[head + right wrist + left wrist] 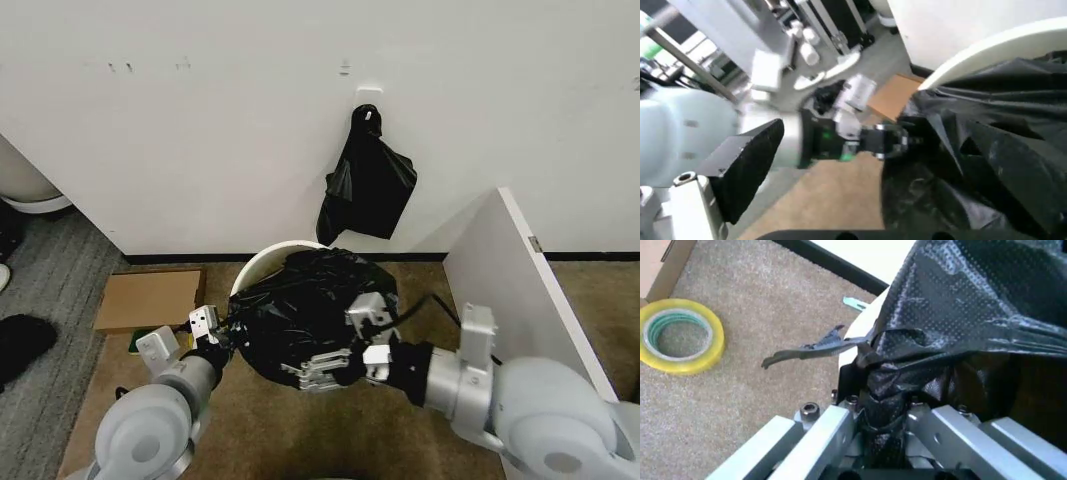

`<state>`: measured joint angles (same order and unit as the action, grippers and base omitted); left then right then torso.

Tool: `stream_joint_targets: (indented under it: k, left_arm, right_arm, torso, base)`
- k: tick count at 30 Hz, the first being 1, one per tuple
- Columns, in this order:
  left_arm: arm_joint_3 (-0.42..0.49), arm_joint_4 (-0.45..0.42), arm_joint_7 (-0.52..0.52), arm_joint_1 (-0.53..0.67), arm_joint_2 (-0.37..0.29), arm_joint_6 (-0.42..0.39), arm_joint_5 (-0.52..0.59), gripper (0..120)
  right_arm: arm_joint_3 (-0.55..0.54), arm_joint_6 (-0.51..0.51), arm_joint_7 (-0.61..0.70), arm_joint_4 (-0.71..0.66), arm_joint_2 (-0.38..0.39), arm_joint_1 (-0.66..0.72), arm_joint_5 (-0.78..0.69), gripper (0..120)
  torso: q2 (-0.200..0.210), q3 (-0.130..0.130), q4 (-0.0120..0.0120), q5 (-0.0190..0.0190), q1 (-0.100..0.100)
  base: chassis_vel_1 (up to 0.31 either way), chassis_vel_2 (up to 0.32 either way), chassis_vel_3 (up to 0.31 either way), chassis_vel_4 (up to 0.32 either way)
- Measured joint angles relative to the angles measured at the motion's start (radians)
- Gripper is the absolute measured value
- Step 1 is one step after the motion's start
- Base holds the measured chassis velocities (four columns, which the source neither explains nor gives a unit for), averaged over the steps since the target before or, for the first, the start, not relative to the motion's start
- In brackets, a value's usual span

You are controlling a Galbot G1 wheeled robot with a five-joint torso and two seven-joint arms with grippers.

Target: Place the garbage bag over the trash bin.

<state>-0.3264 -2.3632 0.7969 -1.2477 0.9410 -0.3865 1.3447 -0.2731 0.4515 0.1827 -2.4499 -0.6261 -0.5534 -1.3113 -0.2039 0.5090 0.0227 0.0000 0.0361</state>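
Observation:
The cream-white trash bin (262, 262) stands against the wall. The crinkled black garbage bag (310, 310) is draped over most of its top, and the far-left rim is still bare. My left gripper (213, 328) is at the bin's left side, shut on a bunched edge of the garbage bag (960, 315); its fingers (840, 425) pinch the plastic. My right gripper (345, 345) is at the bin's front right, open, with its fingers spread above the bag. One black finger pad (750, 165) stands apart from the garbage bag (987, 165), below the white bin rim (1000, 47).
A smaller black bag bundle (368, 185) hangs from a wall hook above the bin. A flat cardboard piece (150, 298) and a yellow tape roll (680, 335) lie on the carpet to the left. A white panel (510, 280) leans at the right.

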Motion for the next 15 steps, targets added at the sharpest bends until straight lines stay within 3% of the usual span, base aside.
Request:
stream_joint_targets:
  k: [9, 15]
  left_arm:
    - [-0.007, -0.003, 0.0, -0.003, -0.002, -0.001, -0.001, 0]
    - [-0.01, 0.003, -0.001, 0.0, -0.002, -0.001, -0.001, 0]
  right_arm:
    - [-0.076, 0.045, 0.077, 0.042, -0.036, 0.061, 0.036, 100]
    - [-0.041, 0.069, 0.104, 0.04, -0.018, 0.05, 0.05, 100]
  torso:
    - [0.0, 0.0, 0.0003, 0.0, 0.0]
    - [0.0, 0.0, 0.0005, -0.0001, 0.0]
  base:
    - [0.0, 0.0, 0.0, 0.0]
    - [0.0, 0.0, 0.0, 0.0]
